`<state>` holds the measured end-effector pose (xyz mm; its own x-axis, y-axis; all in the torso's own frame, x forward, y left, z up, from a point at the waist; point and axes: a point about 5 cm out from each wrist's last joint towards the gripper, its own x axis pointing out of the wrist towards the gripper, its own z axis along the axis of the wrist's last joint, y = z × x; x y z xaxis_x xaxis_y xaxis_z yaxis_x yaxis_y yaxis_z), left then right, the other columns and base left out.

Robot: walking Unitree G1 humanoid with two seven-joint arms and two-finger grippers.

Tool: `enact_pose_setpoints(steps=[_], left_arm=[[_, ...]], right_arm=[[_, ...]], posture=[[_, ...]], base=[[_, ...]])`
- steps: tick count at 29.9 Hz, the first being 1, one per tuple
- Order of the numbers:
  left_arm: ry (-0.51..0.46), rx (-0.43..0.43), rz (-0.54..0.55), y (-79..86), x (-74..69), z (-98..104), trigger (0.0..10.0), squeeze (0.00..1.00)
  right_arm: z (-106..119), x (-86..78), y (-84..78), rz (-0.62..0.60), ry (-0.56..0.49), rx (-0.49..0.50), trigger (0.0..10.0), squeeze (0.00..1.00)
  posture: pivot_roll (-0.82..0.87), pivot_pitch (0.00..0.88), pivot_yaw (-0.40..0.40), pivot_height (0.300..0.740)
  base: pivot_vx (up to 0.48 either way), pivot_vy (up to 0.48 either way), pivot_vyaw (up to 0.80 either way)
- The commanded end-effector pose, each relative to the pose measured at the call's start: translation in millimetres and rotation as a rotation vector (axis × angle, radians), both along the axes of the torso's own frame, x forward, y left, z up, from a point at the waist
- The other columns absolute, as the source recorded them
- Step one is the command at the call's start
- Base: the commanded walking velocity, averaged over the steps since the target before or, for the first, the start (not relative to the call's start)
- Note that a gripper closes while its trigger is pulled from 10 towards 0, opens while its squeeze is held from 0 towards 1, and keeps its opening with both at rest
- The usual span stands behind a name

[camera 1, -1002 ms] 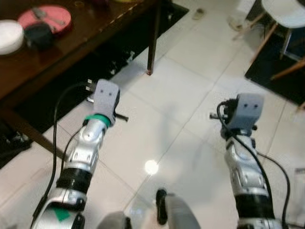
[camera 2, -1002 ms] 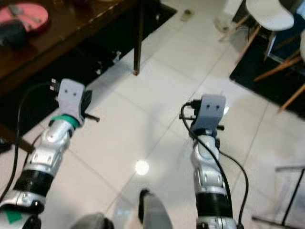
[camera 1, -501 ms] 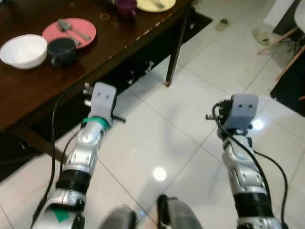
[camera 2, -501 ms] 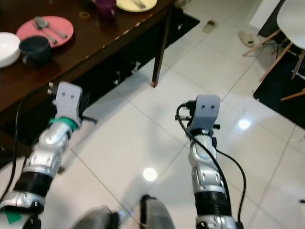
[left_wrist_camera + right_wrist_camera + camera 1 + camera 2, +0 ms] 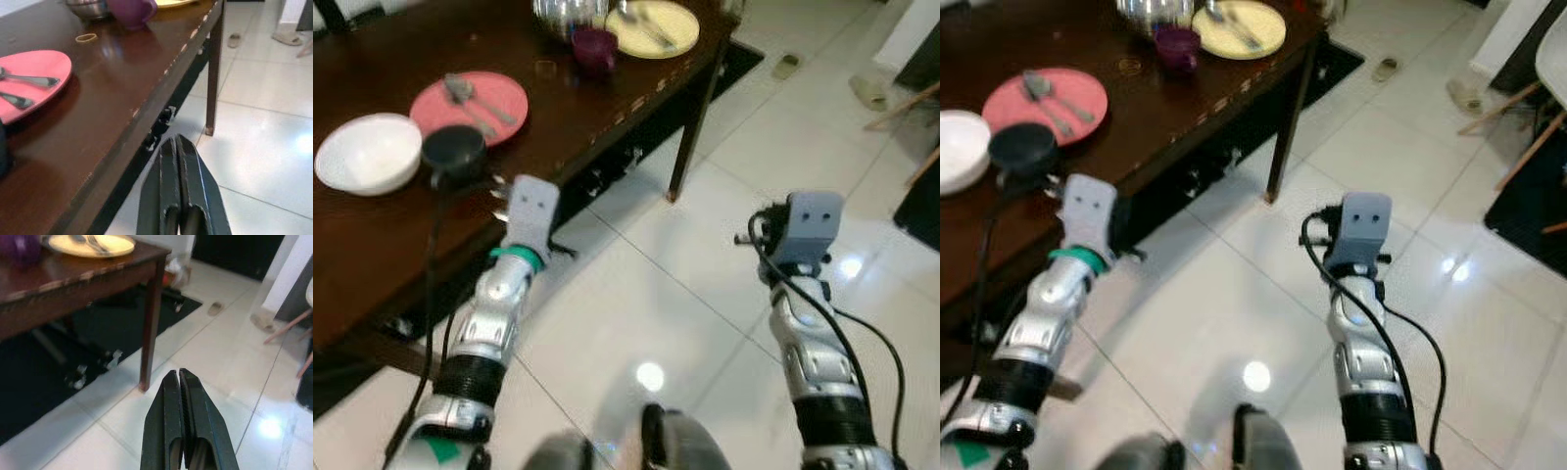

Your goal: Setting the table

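A dark wooden table (image 5: 558,127) stands at my front left. On it sit a white bowl (image 5: 367,152), a dark cup (image 5: 455,149), a pink plate (image 5: 470,98) with two spoons, a purple cup (image 5: 594,47), a metal bowl (image 5: 558,12) and a yellow plate (image 5: 653,24) with a fork. My left gripper (image 5: 177,139) is shut with nothing in it, held beside the table's near edge. My right gripper (image 5: 177,372) is also shut with nothing in it, out over the white floor, pointing towards the table's corner leg (image 5: 149,323).
A black rug (image 5: 58,377) lies under the table. Two slippers (image 5: 786,66) (image 5: 869,93) lie on the white tiles beyond the table corner. A chair leg (image 5: 920,98) shows at the far right. An elastic band (image 5: 86,36) lies on the tabletop.
The whole picture has shifted: the camera has come nearer the table, and more of the tabletop and dishes shows. Both arms keep the same raised pose, fingers still shut.
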<state>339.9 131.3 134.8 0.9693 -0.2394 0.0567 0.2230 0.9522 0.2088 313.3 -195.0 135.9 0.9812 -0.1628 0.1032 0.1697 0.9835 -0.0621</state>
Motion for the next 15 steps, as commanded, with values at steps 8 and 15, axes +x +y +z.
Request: enact_pose_setpoints(steps=[8, 15], left_arm=[[0.012, 0.001, -0.069, -8.9, -8.6, -6, 10.0, 0.00], [0.010, 0.024, -0.065, -10.6, -9.6, -7, 10.0, 0.00]], right_arm=[[-5, -2.8, 2.8, 0.001, 0.005, 0.057, 10.0, 0.00], [-3, -3.3, 1.1, -0.004, -0.008, 0.115, 10.0, 0.00]], posture=[[0.07, 0.093, 0.041, 0.740], [0.06, 0.098, 0.039, 0.740]], base=[[0.000, 0.000, 0.00], [0.000, 0.000, 0.00]])
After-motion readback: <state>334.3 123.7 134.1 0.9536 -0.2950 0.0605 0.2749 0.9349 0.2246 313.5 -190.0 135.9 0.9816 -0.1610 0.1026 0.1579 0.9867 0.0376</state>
